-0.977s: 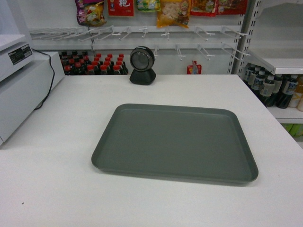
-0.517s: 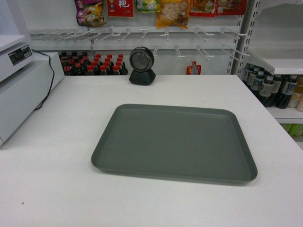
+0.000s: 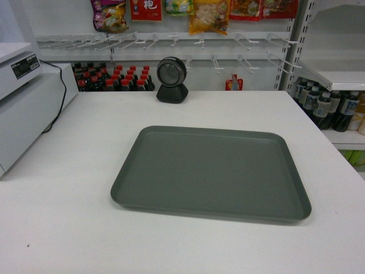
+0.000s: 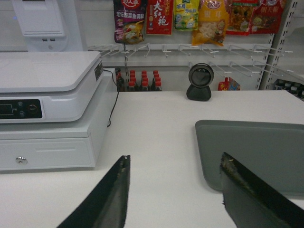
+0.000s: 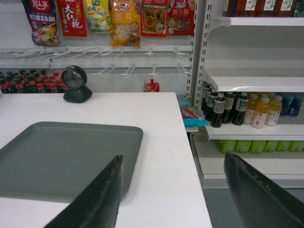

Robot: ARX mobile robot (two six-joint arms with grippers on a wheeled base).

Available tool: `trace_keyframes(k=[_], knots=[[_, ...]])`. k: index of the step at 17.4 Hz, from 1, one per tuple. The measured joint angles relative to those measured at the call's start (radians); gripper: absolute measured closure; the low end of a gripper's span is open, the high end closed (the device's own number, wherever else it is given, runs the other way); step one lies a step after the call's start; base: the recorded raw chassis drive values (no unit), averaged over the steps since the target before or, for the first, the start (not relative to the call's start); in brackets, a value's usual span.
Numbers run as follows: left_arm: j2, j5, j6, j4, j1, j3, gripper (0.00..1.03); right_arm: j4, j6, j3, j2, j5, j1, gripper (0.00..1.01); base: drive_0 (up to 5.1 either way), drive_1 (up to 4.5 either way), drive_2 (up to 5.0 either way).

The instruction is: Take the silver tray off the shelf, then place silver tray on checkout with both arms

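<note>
Grey-green tray (image 3: pixel 211 171) lies flat on checkout (image 3: pixel 57 228); both grippers' jaws (spread wide, empty) hang clear.

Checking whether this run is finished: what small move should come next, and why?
Probably just back both arms away. The flat grey-green metallic tray already lies on the wide white countertop, and the left gripper and right gripper are open, holding nothing.

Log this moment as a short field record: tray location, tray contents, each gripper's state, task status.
tray location: grey-green tray lies flat on the checkout
tray contents: nothing on it
left gripper: open, off the tray's left edge
right gripper: open, at the tray's right edge
task status: tray appears placed, neither gripper holding it
</note>
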Motion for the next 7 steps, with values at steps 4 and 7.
trace_keyframes(k=[4, 7], knots=[[0.000, 0.000, 0.000, 0.000, 0.000, 0.000, 0.10, 0.000, 0.001, 0.000, 0.000, 0.000, 0.000, 0.01, 0.0, 0.00, 0.0], [0.000, 0.000, 0.000, 0.000, 0.000, 0.000, 0.05, 0.000, 0.003, 0.000, 0.000, 0.000, 0.000, 0.03, 0.0, 0.00, 0.0]])
